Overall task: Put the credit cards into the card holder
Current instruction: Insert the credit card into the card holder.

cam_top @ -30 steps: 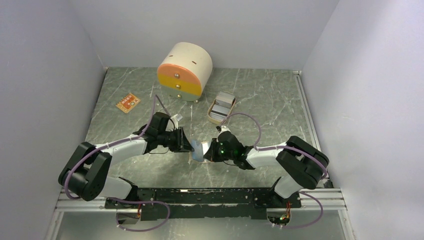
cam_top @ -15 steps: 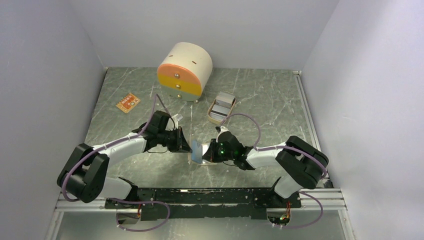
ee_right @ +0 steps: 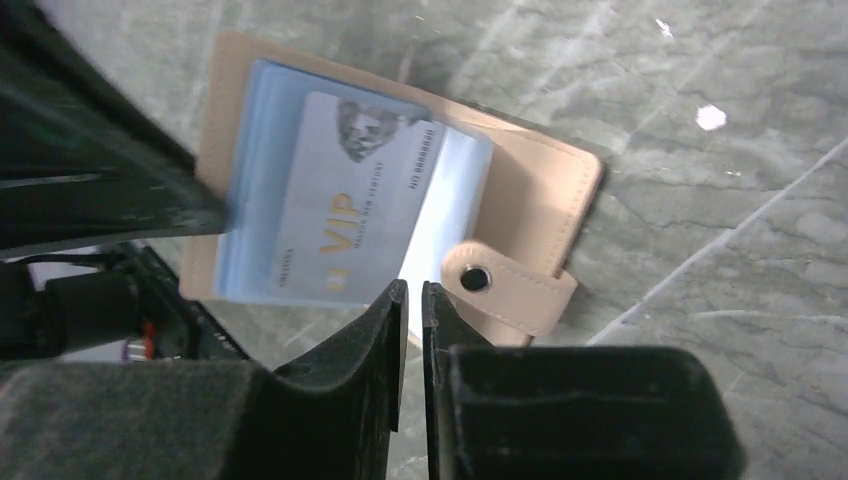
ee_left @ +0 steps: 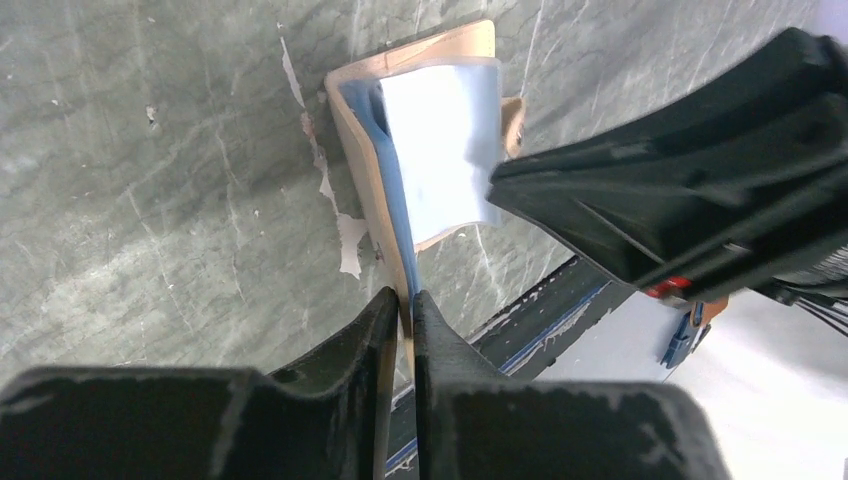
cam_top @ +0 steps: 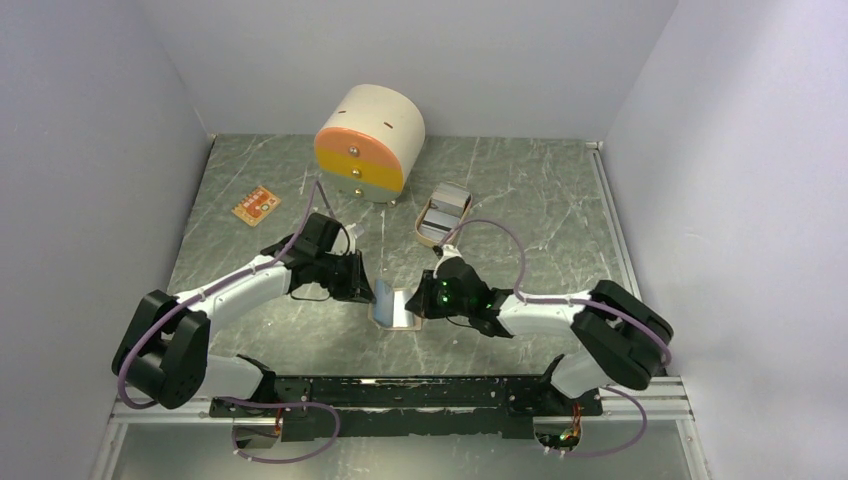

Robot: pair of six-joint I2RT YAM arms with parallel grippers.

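Note:
The tan card holder (cam_top: 402, 313) lies open on the table between both arms. In its clear sleeve sits a light blue credit card (ee_right: 340, 200) marked VIP. My left gripper (ee_left: 405, 300) is shut on the edge of the card holder's (ee_left: 362, 160) left cover and blue sleeve. My right gripper (ee_right: 412, 290) stands just off the sleeve's near edge beside the snap tab (ee_right: 505, 285), jaws a narrow slit apart with nothing between them. More grey credit cards (cam_top: 450, 203) lie in the oval tray (cam_top: 428, 232). An orange card (cam_top: 256, 206) lies far left.
A round cream drawer box (cam_top: 368, 140) with an orange-yellow front stands at the back. The oval tray sits just behind my right arm. The black base rail (cam_top: 400, 390) runs along the near edge, and grey walls close in the sides.
My left gripper has closed on the holder's cover. The right gripper's jaws have parted slightly and that gripper has stayed in about the same place. The holder now lies flatter, with the blue card in its sleeve.

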